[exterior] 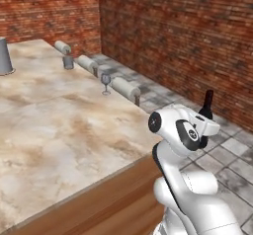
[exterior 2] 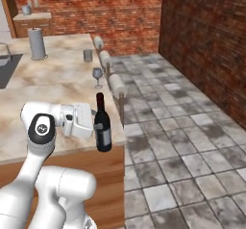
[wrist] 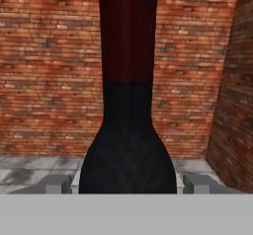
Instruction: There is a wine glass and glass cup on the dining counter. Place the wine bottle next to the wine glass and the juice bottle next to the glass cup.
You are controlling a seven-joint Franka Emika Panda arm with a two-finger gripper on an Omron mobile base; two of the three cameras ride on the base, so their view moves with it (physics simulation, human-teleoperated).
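right base view: wine bottle's (exterior 2: 102, 125) pale label unreadable

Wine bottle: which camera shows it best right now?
The right base view: the wine bottle shows whole, upright at the dining counter edge, beside the gripper, short of the wine glass. The left base view shows just its neck above the arm; the hand view gives a close-up of neck and shoulder.
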